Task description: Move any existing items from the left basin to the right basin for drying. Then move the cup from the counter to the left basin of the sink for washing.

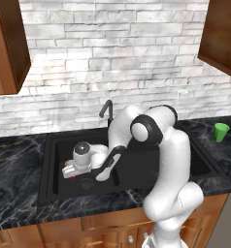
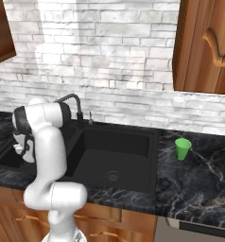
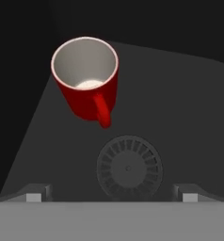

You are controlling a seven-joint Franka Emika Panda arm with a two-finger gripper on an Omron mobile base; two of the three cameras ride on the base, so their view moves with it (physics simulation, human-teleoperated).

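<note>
1. Black marble counter (image 1: 15,203) running under a white brick wall, framing the double sink (image 1: 52,160).
2. Arm folding at the elbow and reaching down into the left basin (image 1: 132,169), hand pointing at the basin floor.
3. Gripper (image 3: 111,195) hanging with fingertips (image 3: 34,196) spread wide, gripping nothing, above the round drain (image 3: 128,168).
4. Red cup (image 3: 88,80) standing upright on the basin floor beside the drain, handle facing it.
5. Green cup (image 1: 221,131) standing on the counter right of the sink, well apart.
</note>
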